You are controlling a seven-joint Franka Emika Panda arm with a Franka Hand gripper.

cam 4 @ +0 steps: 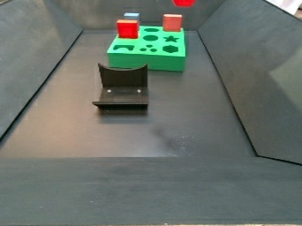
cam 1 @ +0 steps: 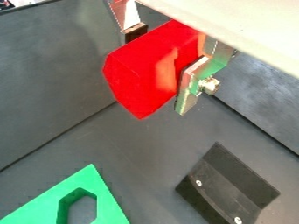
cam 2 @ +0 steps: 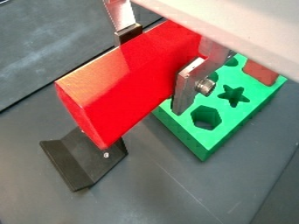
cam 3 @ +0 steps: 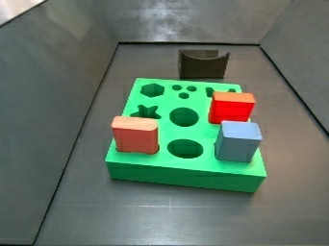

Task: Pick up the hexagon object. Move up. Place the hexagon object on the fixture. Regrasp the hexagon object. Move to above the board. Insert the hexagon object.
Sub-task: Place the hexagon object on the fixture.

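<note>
One tool grips one hexagon object; three cubes on board

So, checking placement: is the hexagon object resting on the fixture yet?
No, the tool holds the hexagon object clear above the fixture.

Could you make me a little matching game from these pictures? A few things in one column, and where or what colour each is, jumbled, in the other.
Things:
1. hexagon
2. fixture
3. blue cube
4. board

Descriptions:
a. green, full of holes
b. standing on the board
c. bare, on the floor
d. gripped in the tool, up in the air

Pairs: 1-d, 2-c, 3-b, 4-a
</note>
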